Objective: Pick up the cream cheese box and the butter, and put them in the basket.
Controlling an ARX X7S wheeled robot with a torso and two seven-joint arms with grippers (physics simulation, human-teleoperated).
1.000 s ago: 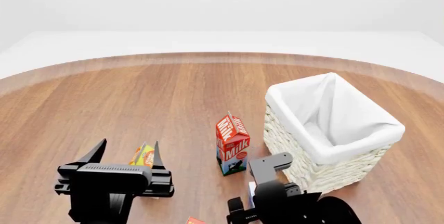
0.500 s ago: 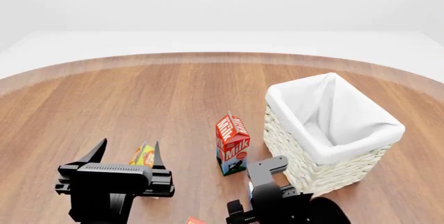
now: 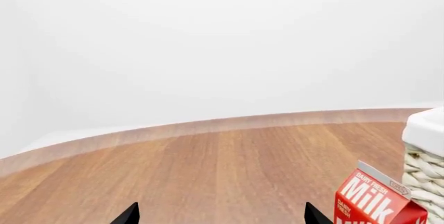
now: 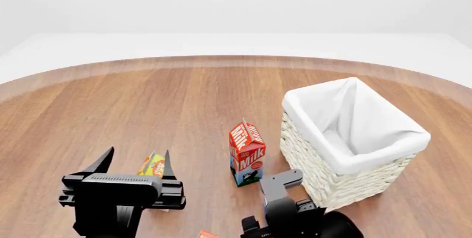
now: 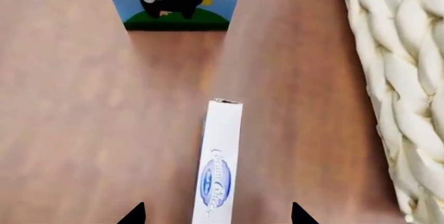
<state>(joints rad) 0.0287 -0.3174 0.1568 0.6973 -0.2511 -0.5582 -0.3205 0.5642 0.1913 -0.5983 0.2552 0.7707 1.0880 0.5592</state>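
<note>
The cream cheese box (image 5: 219,161), a thin white carton with a blue oval mark, lies on the wood in the right wrist view. My right gripper (image 5: 216,217) is open, with one fingertip on each side of the box and a gap to both. The head view shows the right arm (image 4: 289,207) low beside the basket (image 4: 313,169), and it hides the box there. Only an orange-red corner of the butter (image 4: 206,234) shows at the bottom edge. My left gripper (image 4: 137,159) is open with nothing between its fingers.
A red-and-white milk carton (image 4: 247,152) stands just left of the basket, close ahead of the right gripper. Behind the left gripper's fingers is a yellow-orange juice carton (image 4: 152,165). The basket's wicker wall (image 5: 399,89) runs close alongside the cream cheese box.
My right arm has sunk lower and slightly nearer in the head view, beside the basket. The left arm and all cartons are unmoved.
</note>
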